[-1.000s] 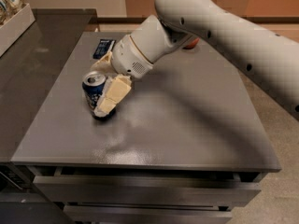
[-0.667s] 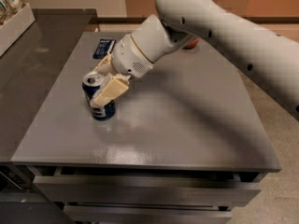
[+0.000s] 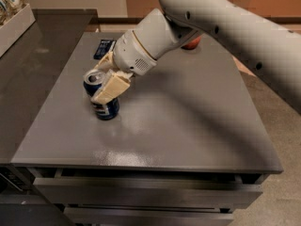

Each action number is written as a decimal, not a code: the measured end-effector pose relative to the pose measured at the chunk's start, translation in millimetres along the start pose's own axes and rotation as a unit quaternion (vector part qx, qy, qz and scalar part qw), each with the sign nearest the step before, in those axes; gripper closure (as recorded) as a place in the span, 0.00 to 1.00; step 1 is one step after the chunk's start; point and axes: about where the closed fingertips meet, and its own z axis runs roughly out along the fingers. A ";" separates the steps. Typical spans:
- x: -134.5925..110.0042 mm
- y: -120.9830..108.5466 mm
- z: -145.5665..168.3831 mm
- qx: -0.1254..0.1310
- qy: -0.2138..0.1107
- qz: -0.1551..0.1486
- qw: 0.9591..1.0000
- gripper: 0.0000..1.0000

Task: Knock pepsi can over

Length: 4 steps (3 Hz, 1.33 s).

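The pepsi can (image 3: 104, 105) is a dark-blue can with a silver top, standing on the left part of the grey table (image 3: 188, 121) and leaning a little to the left. My gripper (image 3: 106, 76) is right at the can's upper half, coming in from the right. One cream finger (image 3: 111, 87) lies across the front of the can near its top, touching it. The other finger (image 3: 104, 62) is behind the can. The fingers are closed on the can and grip it.
A flat dark-blue packet (image 3: 104, 48) lies at the table's far left. A red-orange object (image 3: 193, 44) sits at the back, mostly hidden by my arm. A white tray of snacks (image 3: 14, 18) stands on the counter to the left. Drawers sit below the front edge.
My gripper has risen slightly along the can and closed its fingers around it. The can now leans a little to the left.
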 end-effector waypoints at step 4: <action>43.7 -10.4 -62.5 0.077 0.226 0.031 0.971 1.00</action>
